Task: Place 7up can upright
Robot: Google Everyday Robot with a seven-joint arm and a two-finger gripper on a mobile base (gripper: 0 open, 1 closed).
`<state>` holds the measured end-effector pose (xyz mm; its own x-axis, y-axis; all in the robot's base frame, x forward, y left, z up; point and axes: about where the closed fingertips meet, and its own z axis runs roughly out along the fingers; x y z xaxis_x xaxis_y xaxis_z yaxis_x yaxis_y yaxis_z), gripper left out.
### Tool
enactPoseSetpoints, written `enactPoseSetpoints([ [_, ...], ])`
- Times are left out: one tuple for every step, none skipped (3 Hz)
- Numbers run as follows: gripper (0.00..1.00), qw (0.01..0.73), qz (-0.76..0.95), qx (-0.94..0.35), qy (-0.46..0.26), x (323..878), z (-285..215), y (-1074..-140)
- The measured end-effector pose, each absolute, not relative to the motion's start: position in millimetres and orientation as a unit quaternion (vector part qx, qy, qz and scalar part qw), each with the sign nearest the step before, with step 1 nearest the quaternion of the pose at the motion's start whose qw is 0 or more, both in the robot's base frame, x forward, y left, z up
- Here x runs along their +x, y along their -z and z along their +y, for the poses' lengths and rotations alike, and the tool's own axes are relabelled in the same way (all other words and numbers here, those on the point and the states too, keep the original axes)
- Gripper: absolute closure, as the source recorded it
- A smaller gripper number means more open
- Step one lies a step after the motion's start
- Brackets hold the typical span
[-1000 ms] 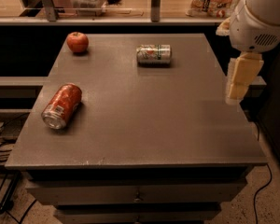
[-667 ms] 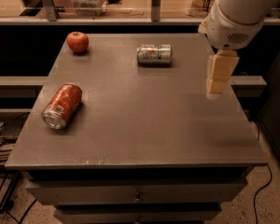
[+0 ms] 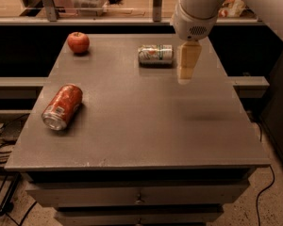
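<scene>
Hand (image 3: 184, 75) now nearer, just beside the 7up can (image 3: 155, 54) on its side

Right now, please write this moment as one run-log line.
tool: above table, beside 7up can, apart | 7up can: on its side, ungrasped | task: upright placing not yet done

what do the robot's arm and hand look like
The arm ends in a rounded white housing with a small dotted grille. Below it the hand is a narrow, blocky, cream-coloured piece, hanging over the table just beside the 7up can. No cables or markings show.
</scene>
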<state>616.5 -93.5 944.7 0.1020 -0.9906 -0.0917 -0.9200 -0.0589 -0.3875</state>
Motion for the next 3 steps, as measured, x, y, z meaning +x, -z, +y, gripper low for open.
enactPoseSetpoints([
  [0.00,0.177,0.663,-0.721,0.099,616.4,-93.3,-943.9],
  [0.00,0.156,0.670,-0.721,0.087,625.2,-85.5,-924.0],
  [0.00,0.139,0.666,-0.729,0.079,650.5,-78.3,-904.9],
])
